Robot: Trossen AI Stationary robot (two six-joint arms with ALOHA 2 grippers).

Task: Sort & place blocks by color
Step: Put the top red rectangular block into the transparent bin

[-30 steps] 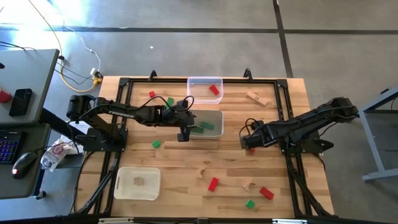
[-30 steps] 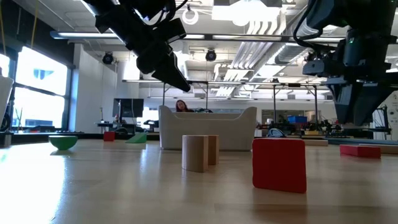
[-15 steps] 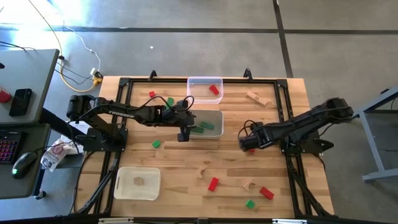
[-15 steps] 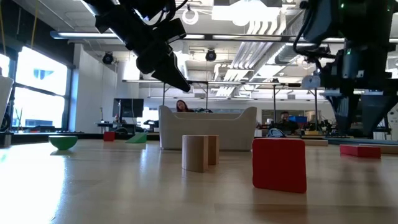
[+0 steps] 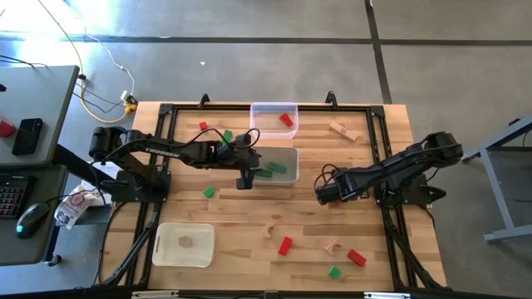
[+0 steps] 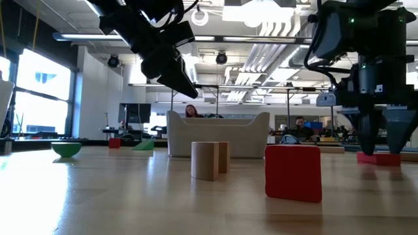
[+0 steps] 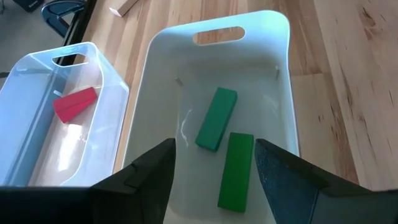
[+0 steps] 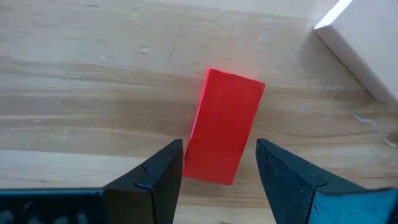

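A red block point(image 8: 224, 127) lies flat on the wooden table right of centre; it also shows in the low view point(image 6: 379, 158). My right gripper point(image 8: 221, 146) points down over it, open, one finger on either side of the block's near end; whether they touch it I cannot tell. My left gripper point(image 7: 214, 146) hangs open above the left end of the white tray point(image 5: 293, 152), touching nothing. Two green bars point(image 7: 216, 118) point(image 7: 236, 169) lie in that tray. A clear tray point(image 5: 259, 110) at the far edge holds a red block point(image 5: 287, 120).
Loose blocks lie about: green point(image 5: 209, 192), red point(image 5: 285, 245) point(image 5: 356, 257), green point(image 5: 334, 272), wood point(image 5: 332, 247) point(image 5: 343, 130). A white tray point(image 5: 162, 249) at the near left holds a wood block point(image 5: 184, 242). The low view shows a red cube point(image 6: 293, 172) and a wood piece point(image 6: 210, 160) up close.
My right gripper has sunk toward the table and shifted a little toward the table's left, so its fingers now reach down around the red block. The block has not moved.
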